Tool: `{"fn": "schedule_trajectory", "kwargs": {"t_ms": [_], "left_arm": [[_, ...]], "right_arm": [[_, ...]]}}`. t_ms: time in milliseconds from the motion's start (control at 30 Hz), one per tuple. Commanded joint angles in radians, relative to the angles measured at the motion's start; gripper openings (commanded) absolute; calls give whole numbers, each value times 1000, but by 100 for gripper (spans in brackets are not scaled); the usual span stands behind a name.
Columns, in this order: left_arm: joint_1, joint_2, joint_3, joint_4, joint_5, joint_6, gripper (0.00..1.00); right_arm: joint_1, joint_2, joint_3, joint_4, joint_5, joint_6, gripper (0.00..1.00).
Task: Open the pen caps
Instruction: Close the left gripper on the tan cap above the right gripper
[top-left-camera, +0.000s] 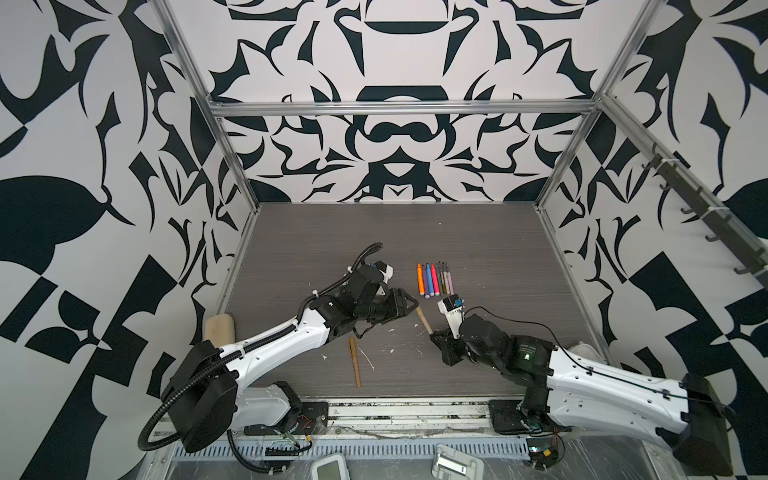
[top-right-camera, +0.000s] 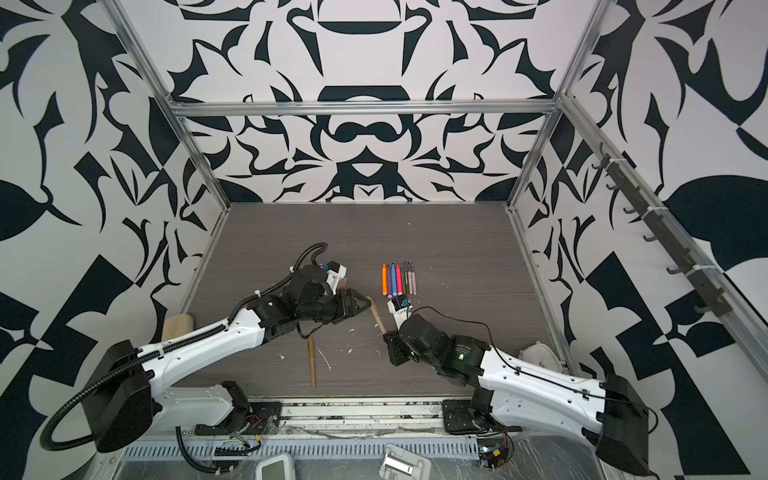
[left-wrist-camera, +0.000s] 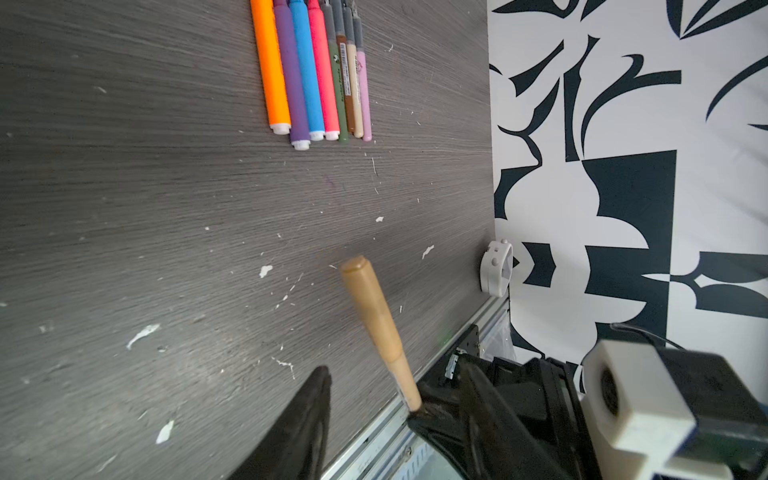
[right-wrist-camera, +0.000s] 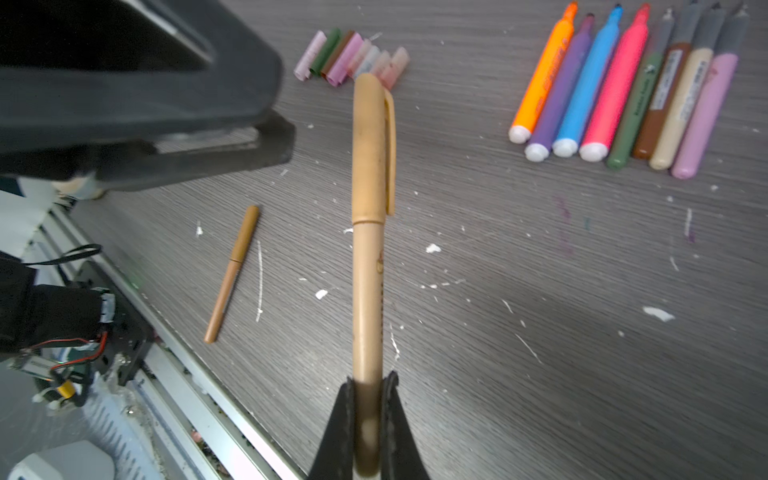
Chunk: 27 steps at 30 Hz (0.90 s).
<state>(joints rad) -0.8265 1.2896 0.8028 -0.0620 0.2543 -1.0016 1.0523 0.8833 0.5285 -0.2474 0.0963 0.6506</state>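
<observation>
8 uncapped pens (top-left-camera: 434, 279): slim plastic markers in tight side-by-side row, far-centre of dark grey wood-grain table (top-left-camera: 498, 249); 4 thick (orange, purple, blue, pink, white butt ends), 4 thin (olive, brown, tan, pale pink); bare tips point to back wall
Loose caps (right-wrist-camera: 353, 58): short stubby plastic tubes in a touching row, pale pink, green, brown, pink + several clear-pinkish; on table beyond held pen's top, apart from marker row
R gripper (right-wrist-camera: 368, 386): jaws clamped on lower barrel of long tan plastic pen (right-wrist-camera: 368, 291); pen lifted off table, cap end pointing toward L gripper
Tan cap (right-wrist-camera: 372, 145): w/ clip, seated on held pen's upper end, not pulled off
L gripper (top-left-camera: 412, 306): jaws apart, nothing in them; tip just beside tan cap, can't tell if touching
Brown capped pen (top-left-camera: 355, 361): thin, lies flat near front edge, btw the 2 arms, well apart from both grippers
Table surface: white flecks + scratches scattered
</observation>
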Motion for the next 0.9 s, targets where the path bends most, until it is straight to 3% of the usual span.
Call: {"fn": "schedule_trajectory", "kwargs": {"t_ms": [0,300,400,467,533,600,667,767,867], "left_arm": [[4,66,41,14,19,6,53],[16,155,97,40,73,5,41],[29,150,102,44,88,-3,27],[36,145,105,45,98,-9,4],[44,144,107,53,114,-20,0],[48,141,110,62,135,-27,0],[54,133,113,54,144,-23,0],[75,111,102,40,153,-3,0],[101,84,82,40,177,16,0]], "right_arm": [[-2,-9,-13,96,-36,6,0],[-2,20,-2,127,-56,20,0],[-2,26,8,111,-50,20,0],[-2,32,20,99,-51,20,0],[-2,34,40,83,-52,25,0],[-2,36,71,56,-53,31,27],[-3,34,122,0,-35,31,44],[-13,34,223,-111,-9,1,52],[-40,49,307,-189,-6,-30,54]]}}
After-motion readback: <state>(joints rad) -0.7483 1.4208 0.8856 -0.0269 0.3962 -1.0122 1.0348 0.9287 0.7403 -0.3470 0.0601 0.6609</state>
